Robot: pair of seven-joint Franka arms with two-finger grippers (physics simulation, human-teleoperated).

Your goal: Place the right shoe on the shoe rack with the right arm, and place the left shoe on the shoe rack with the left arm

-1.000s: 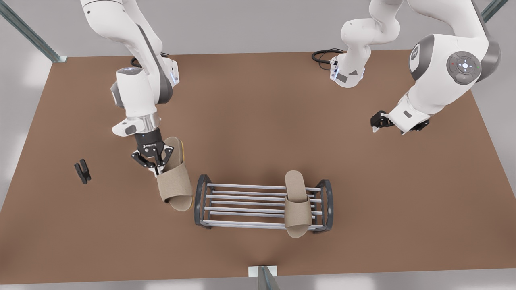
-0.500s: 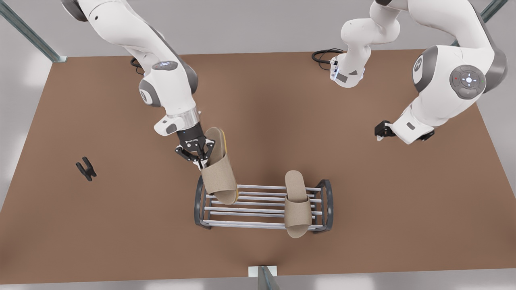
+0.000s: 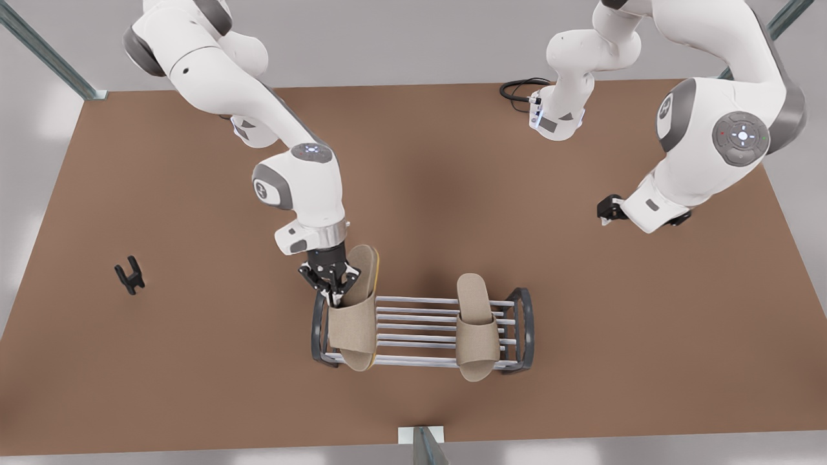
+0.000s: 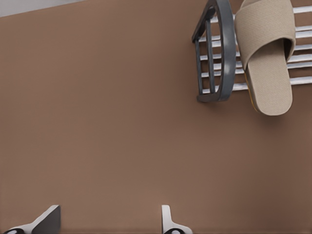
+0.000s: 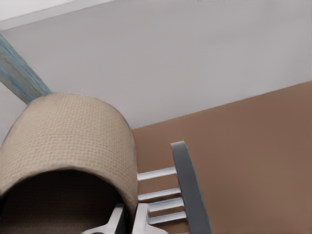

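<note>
Gripping side: the right gripper [image 3: 334, 290] sits at about 10 o'clock from the middle of the shoe rack [image 3: 520, 323] in the front view; its fingers are pinched narrow on the strap edge of the right shoe [image 3: 353, 320]; the right wrist view shows the strap [image 5: 68, 131] arching close beside the pads [image 5: 141, 217], with a dark arched end of the rack [image 5: 187, 190] just beyond
Right shoe: over the rack's 9 o'clock end, toe toward 6 o'clock, heel lifted toward the gripper; a yellow sole edge shows; whether it touches the bars cannot be told
Left shoe: the left shoe [image 3: 477, 326] lies flat across the silver bars at the rack's 3 o'clock end, toe overhanging the near bar; the left wrist view shows it [image 4: 268, 53] just beside an arched end [image 4: 219, 53]
Left gripper: the left gripper [image 3: 607, 210] hangs at about 2 o'clock, well apart from the rack, fingers spread wide and holding nothing; its fingertips [image 4: 48, 219] frame bare floor
Surface: a plain matte brown floor [image 3: 194, 387]; soft shadows under rack and arms
Small black part: a small black part [image 3: 129, 274] lies at 9 o'clock, well apart
Cable: a black cable [image 3: 517, 90] loops at 1 o'clock by an arm base
Room: pale grey walls [image 3: 400, 39]; slanted metal beams [image 3: 45, 48] at the far corners; a metal post [image 3: 423, 445] at 6 o'clock
</note>
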